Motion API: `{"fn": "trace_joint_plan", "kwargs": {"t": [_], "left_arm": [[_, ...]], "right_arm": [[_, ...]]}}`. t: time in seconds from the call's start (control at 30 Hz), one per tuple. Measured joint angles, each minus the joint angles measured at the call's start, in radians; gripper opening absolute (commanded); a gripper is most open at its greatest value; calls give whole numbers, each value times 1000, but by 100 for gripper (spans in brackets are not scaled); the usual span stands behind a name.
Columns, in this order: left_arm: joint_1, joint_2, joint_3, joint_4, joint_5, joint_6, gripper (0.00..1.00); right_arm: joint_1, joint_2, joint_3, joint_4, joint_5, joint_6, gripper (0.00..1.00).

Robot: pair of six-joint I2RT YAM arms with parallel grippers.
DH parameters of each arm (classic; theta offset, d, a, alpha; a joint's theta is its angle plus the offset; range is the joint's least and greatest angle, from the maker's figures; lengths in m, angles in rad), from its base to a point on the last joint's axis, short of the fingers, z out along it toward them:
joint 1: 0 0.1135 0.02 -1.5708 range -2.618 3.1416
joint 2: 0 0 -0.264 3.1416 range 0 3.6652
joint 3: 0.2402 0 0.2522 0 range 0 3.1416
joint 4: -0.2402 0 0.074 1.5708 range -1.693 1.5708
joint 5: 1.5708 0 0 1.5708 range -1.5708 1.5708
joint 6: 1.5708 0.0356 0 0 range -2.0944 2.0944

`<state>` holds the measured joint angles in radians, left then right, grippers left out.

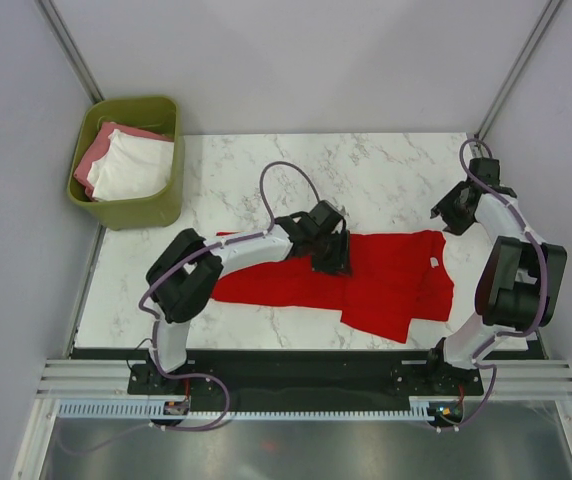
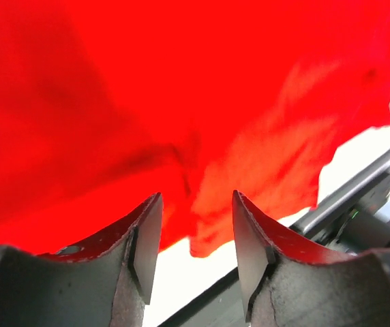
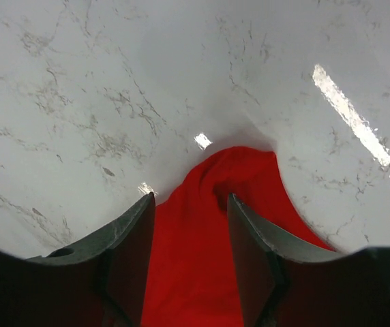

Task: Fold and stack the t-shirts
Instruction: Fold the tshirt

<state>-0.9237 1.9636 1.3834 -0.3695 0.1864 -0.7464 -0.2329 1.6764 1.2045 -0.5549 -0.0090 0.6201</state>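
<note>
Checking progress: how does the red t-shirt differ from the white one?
The red t-shirt lies spread on the table; the white t-shirt sits bunched in the green bin. The red one lies alone; the white one rests beside a pink t-shirt. Both are plain cloth.

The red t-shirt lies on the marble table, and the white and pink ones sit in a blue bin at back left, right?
Not blue: the bin is olive green, as the top external view shows. The red t-shirt does lie on the marble table, the white t-shirt and pink t-shirt in that bin.
</note>
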Motion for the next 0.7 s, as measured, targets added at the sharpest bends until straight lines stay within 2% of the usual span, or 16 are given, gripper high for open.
{"fn": "trace_joint_plan", "kwargs": {"t": [0.23,0.33,0.43,0.47,0.57,0.7], "left_arm": [[150,32,129,-55,26,16,51],[179,104,229,-72,31,31,50],[197,169,261,-82,34,41,49],[204,188,263,-90,35,43,49],[219,238,264,-114,49,47,48],[248,249,281,-121,64,53,47]], "right_arm": [[0,14,-53,4,-37,0,47],[0,34,-56,22,-43,3,36],[0,59,-58,37,-44,4,19],[0,74,-58,45,-42,10,8],[-1,109,-55,48,-34,13,0],[-14,185,-2,45,-28,16,0]]}}
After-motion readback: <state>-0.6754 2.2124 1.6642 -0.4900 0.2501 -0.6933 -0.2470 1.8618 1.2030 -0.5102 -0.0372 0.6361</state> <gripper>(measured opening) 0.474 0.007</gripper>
